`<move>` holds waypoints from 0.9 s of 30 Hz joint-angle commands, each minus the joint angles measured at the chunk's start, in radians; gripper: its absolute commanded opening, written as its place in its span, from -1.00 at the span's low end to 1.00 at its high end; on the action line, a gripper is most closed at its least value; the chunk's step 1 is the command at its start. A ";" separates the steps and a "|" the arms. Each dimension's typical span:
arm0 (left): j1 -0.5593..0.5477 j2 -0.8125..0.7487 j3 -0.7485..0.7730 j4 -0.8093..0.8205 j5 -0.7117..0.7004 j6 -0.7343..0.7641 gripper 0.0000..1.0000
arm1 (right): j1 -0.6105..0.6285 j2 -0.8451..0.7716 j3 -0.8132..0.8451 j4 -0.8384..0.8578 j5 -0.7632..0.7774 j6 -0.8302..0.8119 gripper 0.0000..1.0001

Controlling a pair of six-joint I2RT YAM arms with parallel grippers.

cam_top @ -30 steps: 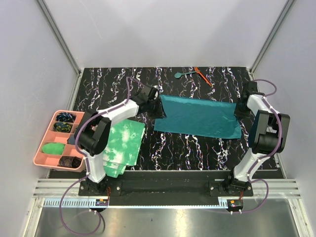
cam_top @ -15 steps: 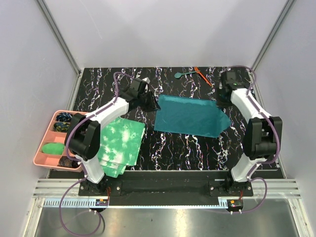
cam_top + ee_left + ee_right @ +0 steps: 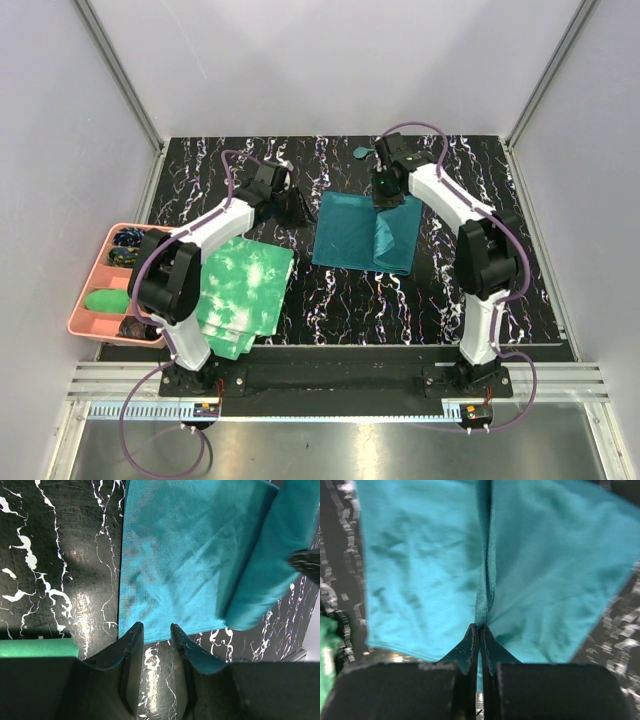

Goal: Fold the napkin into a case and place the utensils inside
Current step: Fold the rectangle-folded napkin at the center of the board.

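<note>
Napkin (image 3: 345, 232), dark teal, is shown on the table (image 3: 440, 300), its right part folded leftward and pinched by the tightly closed right gripper (image 3: 480, 628); the edges are best aligned before release, while the slightly parted, empty left gripper (image 3: 154, 628) waits beside its left edge.

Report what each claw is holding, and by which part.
Right claw: shut on the napkin, pinching the edge of its folded-over right flap. Left claw: jaws apart, holding nothing, near the napkin's left edge.
</note>
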 commanded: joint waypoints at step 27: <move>-0.040 0.182 -0.031 0.082 -0.011 -0.042 -0.42 | 0.103 0.244 0.236 0.057 -0.294 0.229 -1.00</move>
